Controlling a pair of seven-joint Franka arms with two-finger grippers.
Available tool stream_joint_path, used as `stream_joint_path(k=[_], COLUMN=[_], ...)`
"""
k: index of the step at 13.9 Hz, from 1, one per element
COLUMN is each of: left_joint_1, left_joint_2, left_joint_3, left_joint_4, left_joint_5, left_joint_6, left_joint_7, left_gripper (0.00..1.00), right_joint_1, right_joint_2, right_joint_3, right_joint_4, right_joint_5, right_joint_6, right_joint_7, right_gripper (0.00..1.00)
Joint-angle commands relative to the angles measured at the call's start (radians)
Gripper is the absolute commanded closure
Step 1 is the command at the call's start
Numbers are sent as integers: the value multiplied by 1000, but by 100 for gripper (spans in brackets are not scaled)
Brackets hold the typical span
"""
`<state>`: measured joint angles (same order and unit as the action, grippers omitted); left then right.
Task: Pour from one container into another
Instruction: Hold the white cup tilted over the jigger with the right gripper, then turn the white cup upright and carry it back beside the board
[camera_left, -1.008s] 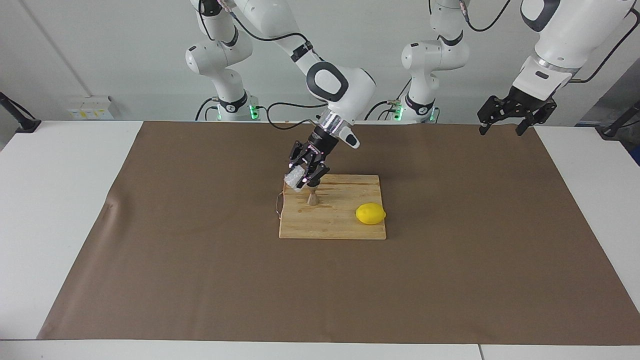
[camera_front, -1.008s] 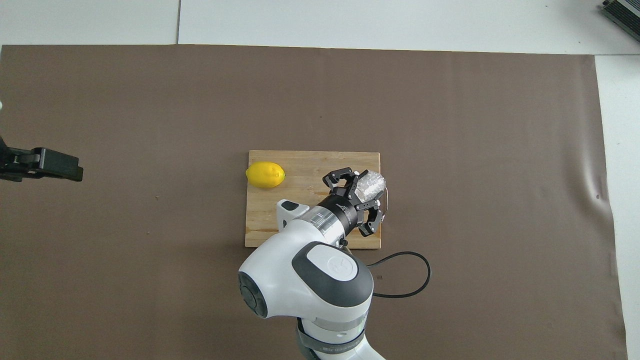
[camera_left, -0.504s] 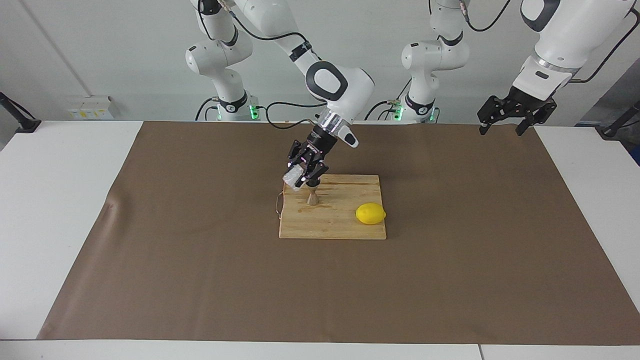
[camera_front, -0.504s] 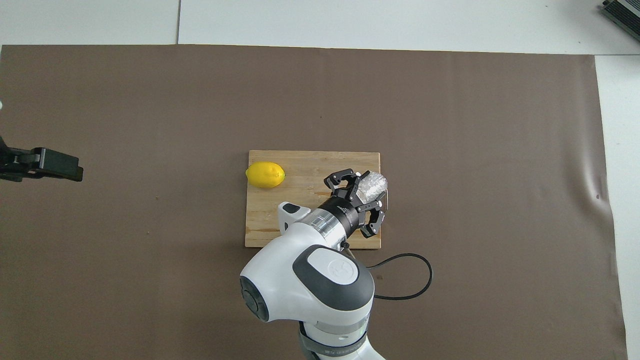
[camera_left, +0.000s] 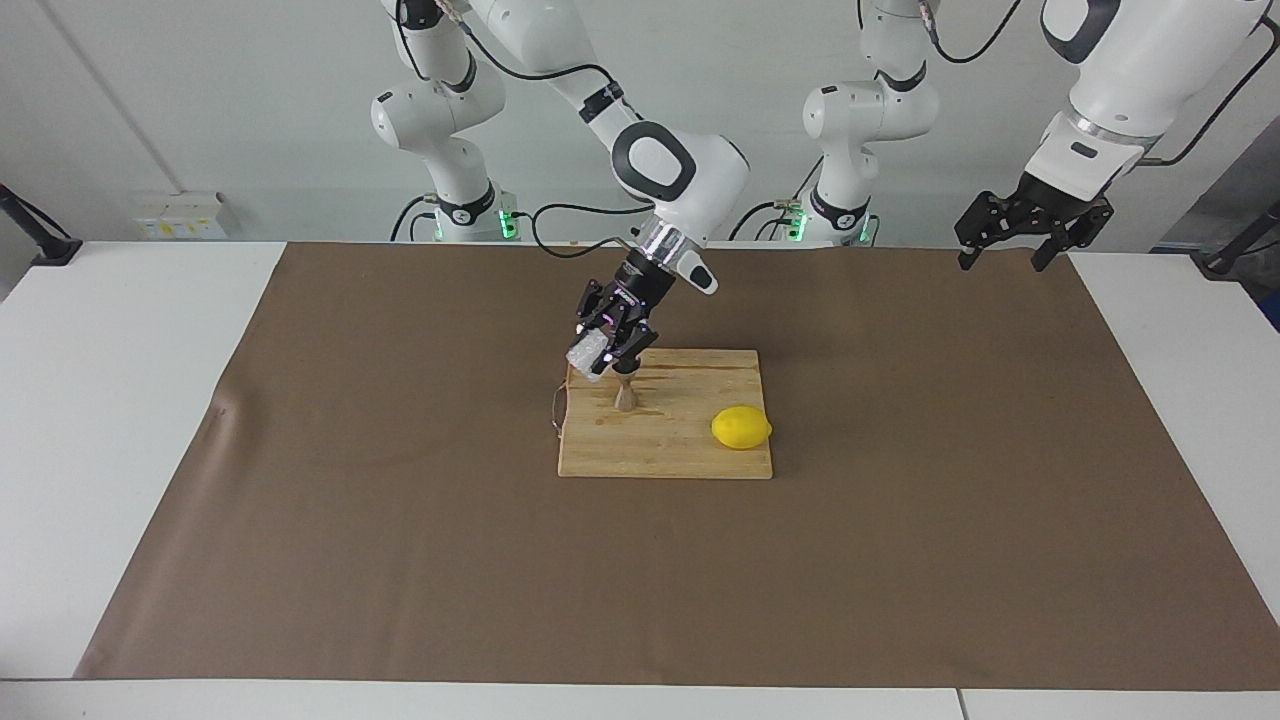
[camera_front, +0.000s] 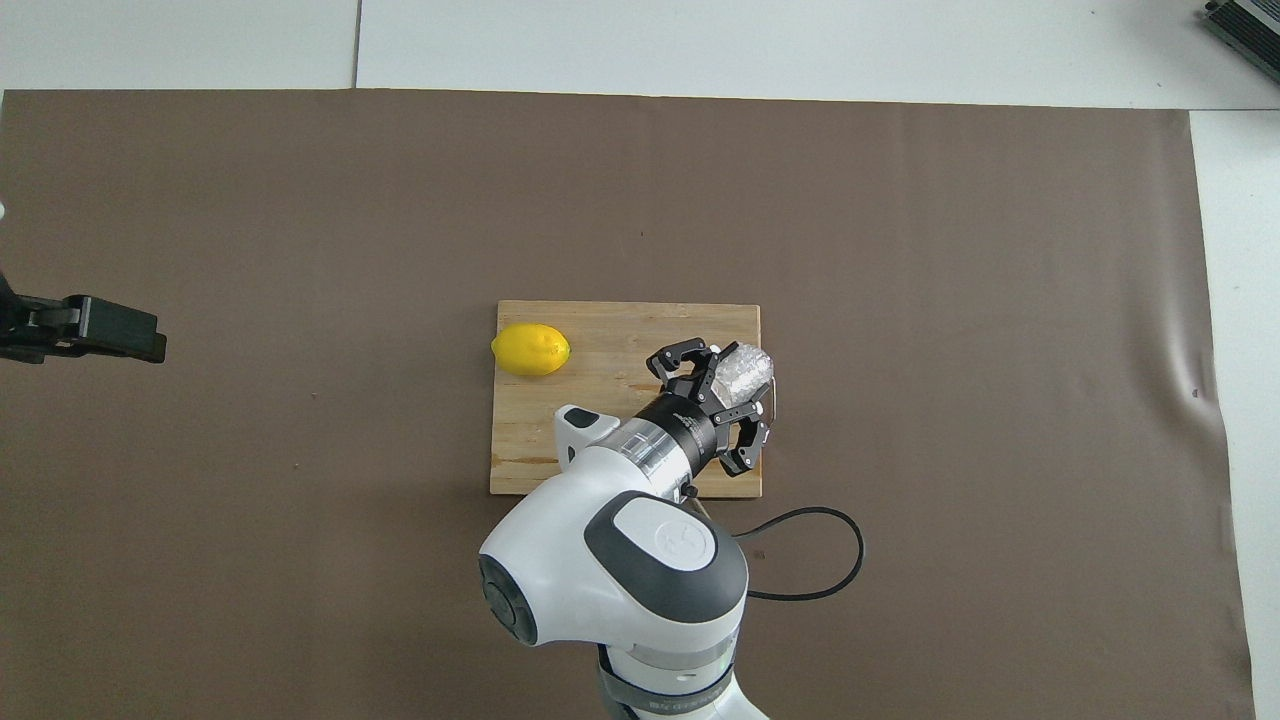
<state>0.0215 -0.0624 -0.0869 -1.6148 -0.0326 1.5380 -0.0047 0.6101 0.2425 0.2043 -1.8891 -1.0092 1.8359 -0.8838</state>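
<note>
The right tool (camera_left: 603, 352) is clamped on the glass cup (camera_left: 588, 357), a small squat clear cup with a faceted, bumpy wall that glints white. The cup is tipped over on a slant, lifted over the corner of the board toward the right arm's end of the surface, just above and beside the jigger (camera_left: 625, 396). The jigger is a small metal piece shaped like an hourglass, two cones meeting at a thin waist, and it stands upright on the cutting board (camera_left: 690, 455) directly under the tool; whether the cup touches it cannot be told. The board is a flat rectangle of pale wood with visible grain and darker streaks, and a thin loop of cord hangs from its edge at the right arm's end. A smooth yellow lemon (camera_left: 741, 428) lies on the board toward the left arm's end, well apart from the jigger. A brown cloth (camera_left: 300, 520) covers the white surface (camera_left: 110, 400) beneath. The left tool (camera_left: 1003, 244) waits with its jaws spread wide and empty, raised over the cloth's corner at the left arm's end.
</note>
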Motion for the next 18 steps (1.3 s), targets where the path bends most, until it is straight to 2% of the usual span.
stream_joint_path(k=[1,12,18], left_joint_1=[17,17,17], left_joint_2=[-16,-16,-16], left_joint_3=[-8,-8,-8], left_joint_4=[-10,-10,-10], left_joint_5=[-15,-15,-15], left_joint_6=[-10,-10,-10], left_joint_7=[11,11,11], left_gripper=[0,0,0], right_joint_1=[-23,-62,-110], right_joint_2=[-31,-68,-115], right_joint_3=[12,10,10], right_joint_4=[-24,-10,-10], right_joint_5=[6,153,259], right_joint_6=[25,75,79], right_joint_7=[20,17,-26], right_gripper=[100,100,100])
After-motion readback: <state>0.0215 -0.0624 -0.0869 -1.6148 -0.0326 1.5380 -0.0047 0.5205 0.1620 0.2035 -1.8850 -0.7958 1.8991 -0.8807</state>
